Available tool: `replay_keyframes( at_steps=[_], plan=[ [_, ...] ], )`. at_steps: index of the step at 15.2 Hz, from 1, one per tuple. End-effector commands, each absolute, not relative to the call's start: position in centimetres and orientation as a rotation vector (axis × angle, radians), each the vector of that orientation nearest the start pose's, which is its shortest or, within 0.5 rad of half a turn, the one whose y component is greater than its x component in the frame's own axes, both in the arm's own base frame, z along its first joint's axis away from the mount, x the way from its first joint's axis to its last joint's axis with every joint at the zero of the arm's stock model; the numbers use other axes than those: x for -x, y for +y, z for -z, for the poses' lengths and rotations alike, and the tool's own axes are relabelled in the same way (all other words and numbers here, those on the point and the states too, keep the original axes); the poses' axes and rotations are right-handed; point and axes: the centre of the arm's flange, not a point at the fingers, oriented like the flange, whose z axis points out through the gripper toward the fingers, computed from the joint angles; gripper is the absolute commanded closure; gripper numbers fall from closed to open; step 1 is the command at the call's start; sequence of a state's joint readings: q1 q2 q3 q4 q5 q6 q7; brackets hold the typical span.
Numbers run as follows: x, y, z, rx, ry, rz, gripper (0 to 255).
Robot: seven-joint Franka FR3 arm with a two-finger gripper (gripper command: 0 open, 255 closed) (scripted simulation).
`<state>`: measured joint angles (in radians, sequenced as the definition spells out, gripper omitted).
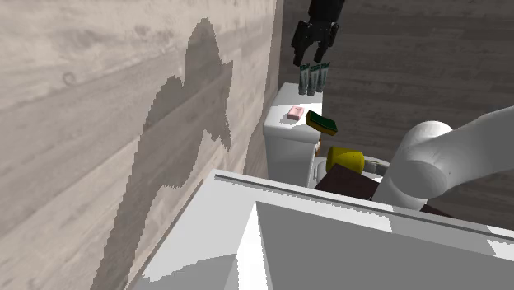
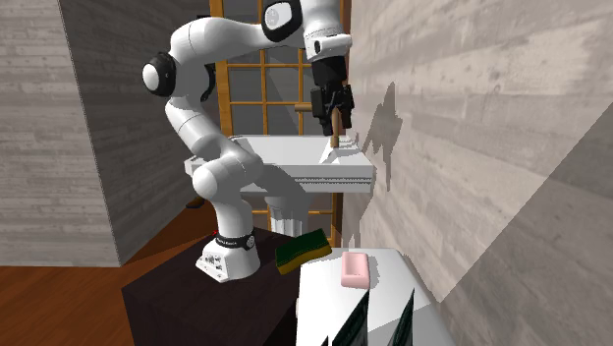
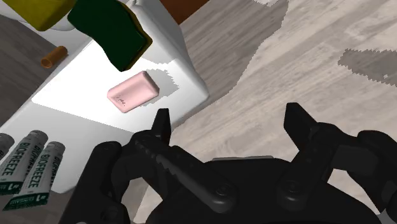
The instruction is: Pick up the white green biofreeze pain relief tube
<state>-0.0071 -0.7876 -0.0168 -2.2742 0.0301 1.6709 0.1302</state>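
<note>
Three white Biofreeze tubes (image 3: pixel 28 170) with green lettering and green ends stand upright side by side at one end of a white tank lid (image 3: pixel 83 95). In the shoulder view the tubes (image 1: pixel 313 78) sit at the lid's far end, right under my black gripper (image 1: pixel 312 59). The gripper (image 3: pixel 229 121) is open with nothing between its fingers. It hangs above the lid, off to the side of the tubes and apart from them. From the second exterior view the gripper (image 2: pixel 334 120) is high up, and the tubes (image 2: pixel 349 329) stand at the lid's near end.
On the same lid (image 1: pixel 284 123) lie a pink soap bar (image 1: pixel 296 114) and a green and yellow sponge (image 1: pixel 322 123). A yellow object (image 1: pixel 346 158) sits past the sponge. A wood-plank wall (image 1: pixel 123 123) runs along the lid. The white stand (image 1: pixel 329 239) is nearest the shoulder camera.
</note>
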Motion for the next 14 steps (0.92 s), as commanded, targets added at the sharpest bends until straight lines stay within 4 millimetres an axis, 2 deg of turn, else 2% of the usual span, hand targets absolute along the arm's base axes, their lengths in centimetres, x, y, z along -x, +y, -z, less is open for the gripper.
replay_keyframes(
  at_steps=[1, 7, 14],
  plan=[
    [-31.6, -0.7, -64.0, 3.068, 0.231, 0.280, 0],
    [-39.2, -2.8, -63.2, 3.026, 0.671, 0.257, 0],
    [-46.9, -7.8, -62.1, 2.899, 1.174, 0.223, 0]
  ],
)
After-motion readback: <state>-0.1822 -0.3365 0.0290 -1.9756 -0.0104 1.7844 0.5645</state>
